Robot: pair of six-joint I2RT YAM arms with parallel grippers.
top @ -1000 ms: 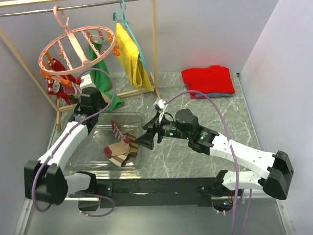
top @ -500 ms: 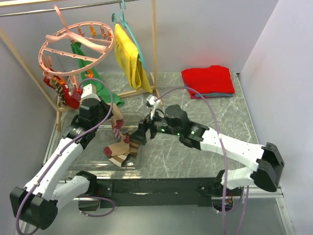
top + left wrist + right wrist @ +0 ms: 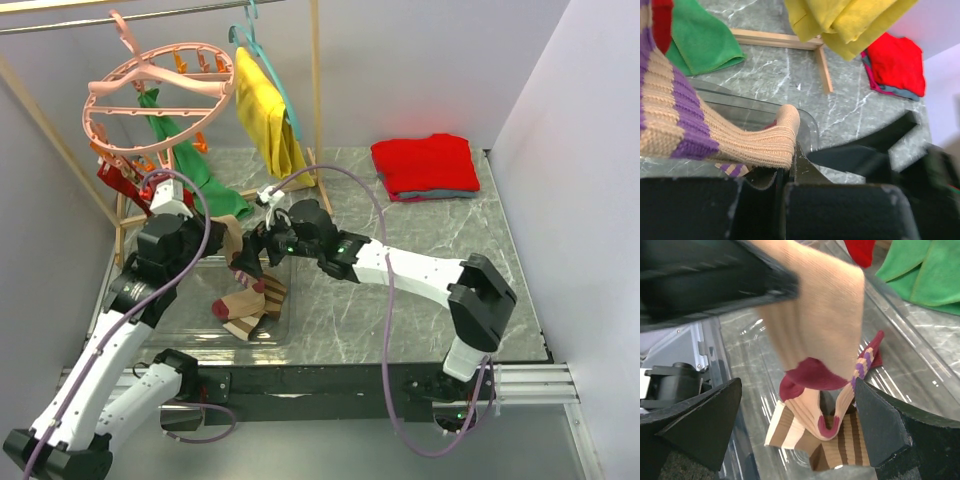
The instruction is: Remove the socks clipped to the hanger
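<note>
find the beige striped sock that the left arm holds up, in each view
Top external: the beige striped sock hangs left of centre, just below the green cloth.
Left wrist: it fills the left side, draped across towards the centre.
Right wrist: it hangs in the middle of the picture, maroon heel at the bottom.
Shared landmark: the green cloth, upper left in left wrist, upper right in right wrist.

Left hand (image 3: 785,180) brought a beige sock (image 3: 740,142) over; right hand (image 3: 797,390) reached toward it.
</note>
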